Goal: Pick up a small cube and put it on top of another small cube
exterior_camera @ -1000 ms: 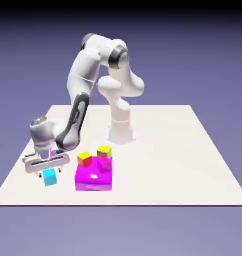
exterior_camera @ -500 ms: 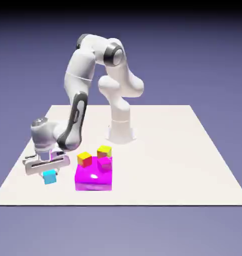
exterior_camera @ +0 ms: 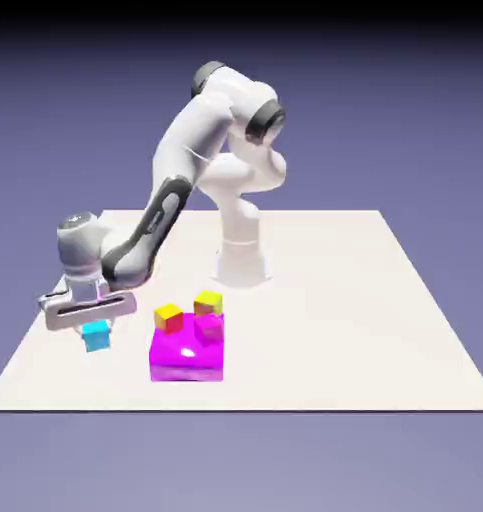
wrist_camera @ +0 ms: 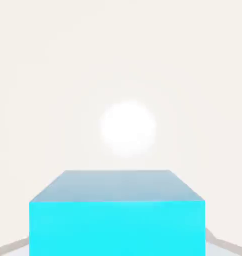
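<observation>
Robot arm's pincer [exterior_camera: 93, 328] grasping a small cyan cube [exterior_camera: 96, 336] near the left edge of the counter [exterior_camera: 315, 300].

In the hand view the cyan cube [wrist_camera: 116, 220] fills the bottom of the frame between the finger tips, hiding all but thin grey slivers at the bottom corners, with pale counter behind it. From outside, the cube hangs under the pincer, apparently just above the counter; whether it is touching is unclear. This looks like the lift after the grasp. To the right sits a big magenta block [exterior_camera: 186, 350], with two yellow-topped cubes, one [exterior_camera: 168, 318] at its far left corner and one [exterior_camera: 208, 302] just behind it, plus a small magenta cube [exterior_camera: 209, 327] on top. The next move likely calls for raising the cube clear, carrying it right, and lowering it squarely onto another small cube. No brands, labels or writing can be seen.
</observation>
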`<state>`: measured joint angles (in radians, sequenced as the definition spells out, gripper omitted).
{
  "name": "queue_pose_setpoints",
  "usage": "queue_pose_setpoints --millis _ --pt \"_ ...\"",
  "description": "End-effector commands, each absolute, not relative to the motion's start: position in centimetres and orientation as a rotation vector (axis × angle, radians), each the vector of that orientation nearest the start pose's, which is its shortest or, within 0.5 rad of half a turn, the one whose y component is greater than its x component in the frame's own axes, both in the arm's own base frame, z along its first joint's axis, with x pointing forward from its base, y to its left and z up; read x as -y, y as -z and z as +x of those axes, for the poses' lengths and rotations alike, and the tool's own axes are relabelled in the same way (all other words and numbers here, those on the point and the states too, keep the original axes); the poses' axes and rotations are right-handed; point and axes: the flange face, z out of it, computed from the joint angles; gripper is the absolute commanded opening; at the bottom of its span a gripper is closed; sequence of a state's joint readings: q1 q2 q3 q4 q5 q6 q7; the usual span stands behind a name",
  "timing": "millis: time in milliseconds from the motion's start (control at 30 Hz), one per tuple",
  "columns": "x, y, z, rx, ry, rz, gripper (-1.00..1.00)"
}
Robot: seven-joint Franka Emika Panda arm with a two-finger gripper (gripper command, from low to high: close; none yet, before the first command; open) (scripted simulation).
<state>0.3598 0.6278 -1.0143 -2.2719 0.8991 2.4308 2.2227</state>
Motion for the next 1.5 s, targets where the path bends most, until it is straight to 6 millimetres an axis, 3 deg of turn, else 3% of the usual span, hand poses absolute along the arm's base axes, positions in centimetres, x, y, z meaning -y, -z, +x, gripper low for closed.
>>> queue_pose_setpoints --millis 0,33,233,433,600,800,933,1333,1367,1400,1467 --pt "31.1 -19.1 41.2 -3.094 -0.045 0.488 -1.0" --pt "30.2 -18.5 42.0 -3.123 -0.057 0.366 -1.0" --pt "28.9 -17.5 42.4 -3.207 -0.154 -0.303 -1.0" --pt "27.6 -17.5 43.0 -3.106 -0.243 -0.997 -1.0" --pt "26.7 -18.2 43.6 -2.892 -0.292 -1.553 -1.0" --pt "25.8 -19.7 44.4 -2.502 -0.315 -2.161 -1.0" --pt "21.8 -23.7 45.3 -2.146 -0.278 -2.471 -1.0" --pt "14.1 -32.3 39.9 -1.68 -0.071 -2.673 -1.0" --pt "14.0 -32.8 39.0 -1.673 -0.051 -2.669 -1.0" --pt "15.9 -33.0 37.7 -1.763 -0.036 -2.602 -1.0" --pt "16.9 -30.9 37.3 -1.801 -0.031 -2.576 -1.0"
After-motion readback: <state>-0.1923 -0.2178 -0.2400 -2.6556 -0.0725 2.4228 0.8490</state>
